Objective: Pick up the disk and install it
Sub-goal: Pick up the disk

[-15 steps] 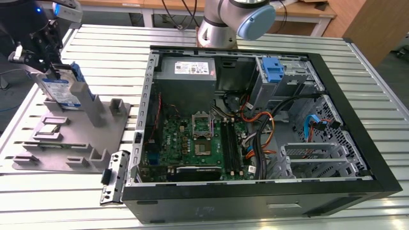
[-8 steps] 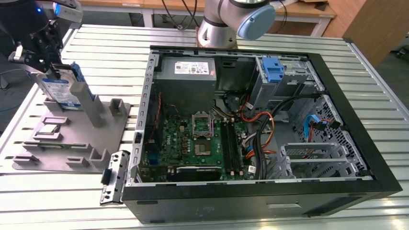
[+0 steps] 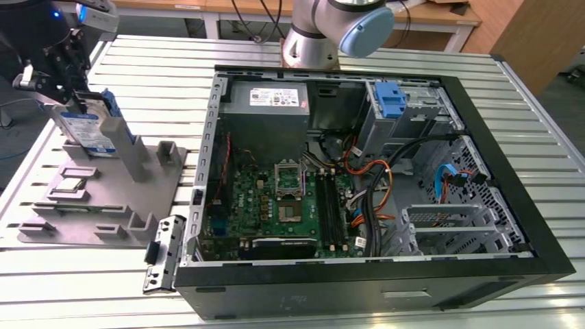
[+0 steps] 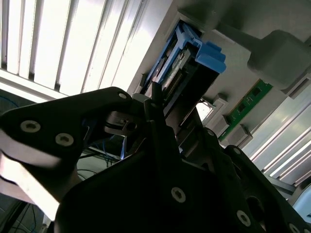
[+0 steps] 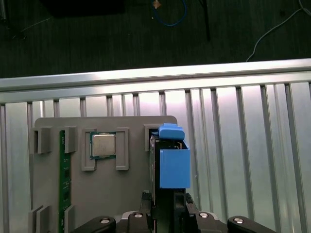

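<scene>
The end effector [image 3: 77,103] hangs right over the disk [image 3: 90,133]. The disk stands on its thin edge in a grey holder [image 3: 109,199], just under the end effector. A finger sits on each side of it. I cannot tell if they squeeze it yet. Its thin edge points up and its flat faces point sideways. Its long side seems to run up and down. It looks hard, a bit heavy and easy to hurt, so hold the flat faces near the top. The case [image 3: 366,295] is close by to the side on the bench [image 3: 274,51].
</scene>
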You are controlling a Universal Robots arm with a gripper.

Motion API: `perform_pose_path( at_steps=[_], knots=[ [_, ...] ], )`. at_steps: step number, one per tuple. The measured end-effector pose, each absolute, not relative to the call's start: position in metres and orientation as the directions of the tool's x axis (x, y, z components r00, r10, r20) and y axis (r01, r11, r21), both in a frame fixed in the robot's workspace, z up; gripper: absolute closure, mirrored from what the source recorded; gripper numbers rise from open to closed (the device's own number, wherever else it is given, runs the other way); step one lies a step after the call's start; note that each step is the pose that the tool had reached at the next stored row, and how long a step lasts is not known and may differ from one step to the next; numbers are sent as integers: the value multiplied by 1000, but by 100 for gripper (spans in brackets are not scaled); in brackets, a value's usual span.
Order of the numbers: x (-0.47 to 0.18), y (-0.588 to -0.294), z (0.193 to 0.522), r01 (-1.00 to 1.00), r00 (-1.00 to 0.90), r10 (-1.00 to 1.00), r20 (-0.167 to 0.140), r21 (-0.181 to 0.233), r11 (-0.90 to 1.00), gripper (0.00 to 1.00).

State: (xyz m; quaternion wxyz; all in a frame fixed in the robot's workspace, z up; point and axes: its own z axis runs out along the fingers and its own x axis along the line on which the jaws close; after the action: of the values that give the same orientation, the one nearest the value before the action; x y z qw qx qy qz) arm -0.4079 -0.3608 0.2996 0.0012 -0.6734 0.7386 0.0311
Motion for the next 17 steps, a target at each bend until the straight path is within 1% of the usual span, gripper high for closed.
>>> perform_pose_path(
  at_steps=[5,17],
  knots=[
    [-408,-361,299,-997,-60,-997,-44,44,59,65],
    [-408,-361,299,-997,-60,-997,-44,44,58,65]
  ],
)
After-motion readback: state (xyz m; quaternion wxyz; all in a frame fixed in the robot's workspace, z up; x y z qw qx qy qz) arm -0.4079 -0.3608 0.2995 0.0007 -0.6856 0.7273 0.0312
